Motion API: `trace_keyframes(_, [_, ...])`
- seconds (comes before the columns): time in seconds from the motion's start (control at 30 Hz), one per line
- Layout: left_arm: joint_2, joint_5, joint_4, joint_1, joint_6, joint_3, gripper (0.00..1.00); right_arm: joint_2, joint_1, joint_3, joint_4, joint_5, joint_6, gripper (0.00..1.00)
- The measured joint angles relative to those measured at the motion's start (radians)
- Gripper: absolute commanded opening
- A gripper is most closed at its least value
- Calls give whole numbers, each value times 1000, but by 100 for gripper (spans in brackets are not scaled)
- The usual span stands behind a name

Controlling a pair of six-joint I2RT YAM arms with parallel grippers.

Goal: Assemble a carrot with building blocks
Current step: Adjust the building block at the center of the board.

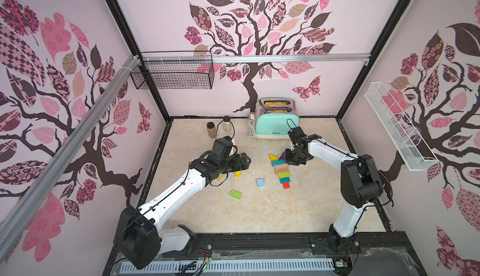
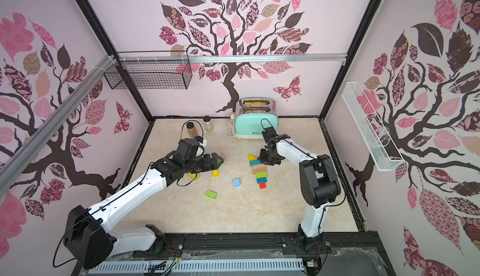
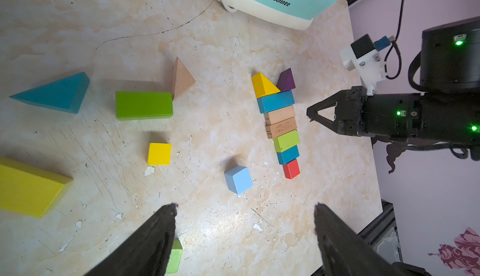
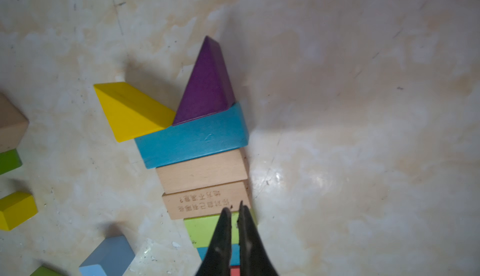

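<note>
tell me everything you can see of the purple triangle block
The purple triangle block is a wedge painted matte purple, wood by its look, with slightly rounded edges. It lies flat on the marbled table, triangular face up. Its tip points away from the teal bar, and its base rests against that bar's long side. One base corner meets the yellow wedge. The shut right end effector is close by but not touching it.

Wedge pair point(image 1: 273, 157) behind bar row point(image 1: 281, 169)
</note>
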Motion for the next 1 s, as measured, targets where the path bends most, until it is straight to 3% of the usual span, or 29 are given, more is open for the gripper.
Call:
trace_keyframes(0.47, [-20,-25,-11,0,-1,7,88,96,175,34,44,-28,1,9])
trace_keyframes(1.0, [-42,-27,-18,0,-1,7,88,142,206,34,51,55,2,8])
